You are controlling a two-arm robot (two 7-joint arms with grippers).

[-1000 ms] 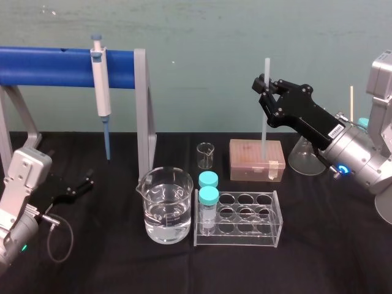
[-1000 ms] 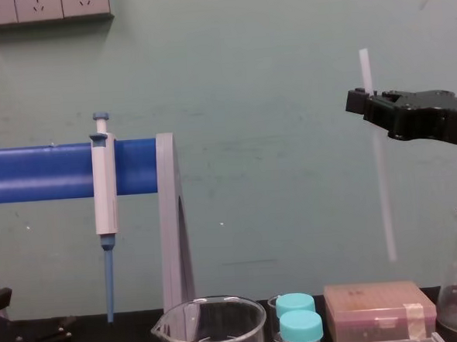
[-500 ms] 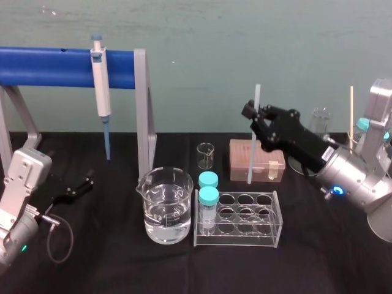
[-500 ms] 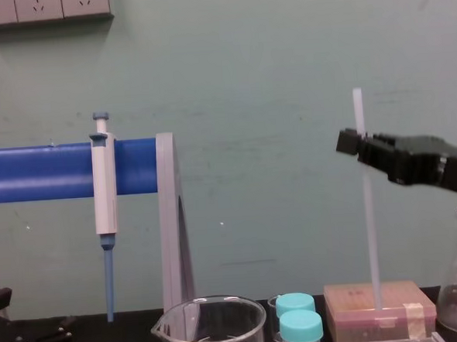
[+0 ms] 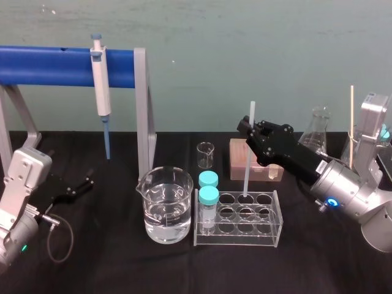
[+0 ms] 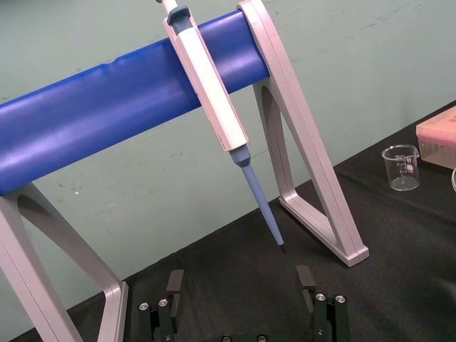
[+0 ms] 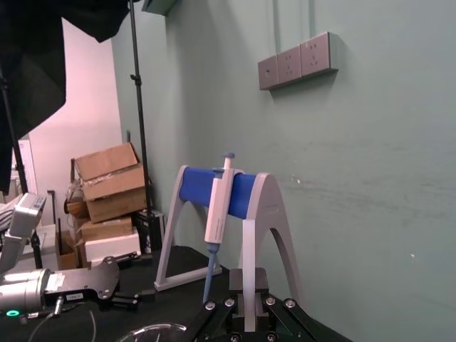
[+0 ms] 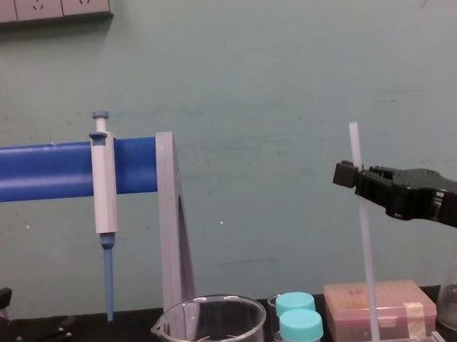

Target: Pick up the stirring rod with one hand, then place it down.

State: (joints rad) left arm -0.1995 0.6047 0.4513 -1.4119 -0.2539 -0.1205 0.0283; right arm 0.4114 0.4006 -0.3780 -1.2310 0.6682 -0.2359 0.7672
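The stirring rod (image 5: 248, 156) is a thin white translucent stick that stands nearly upright. My right gripper (image 5: 248, 130) is shut on it a short way below its top. The rod's lower end reaches a back-row hole of the clear tube rack (image 5: 237, 236). From the side the rod (image 8: 366, 256) runs straight down from the black right gripper (image 8: 348, 176) to the rack top. My left gripper (image 5: 78, 186) rests parked on the black table at the left. Its fingers (image 6: 174, 283) stand wide apart, so it is open with nothing in it.
A water-filled beaker (image 5: 164, 205) and two teal-capped vials (image 5: 208, 195) stand left of the rod. Behind are a small beaker (image 5: 206, 155), a pink box (image 5: 237, 160) and flasks (image 5: 315, 136). A pipette (image 5: 101, 86) hangs on the blue stand (image 5: 55, 66).
My right gripper has come down and to the left with the rod. The rod's lower end has dropped from over the pink box to the rack. The left arm has not moved.
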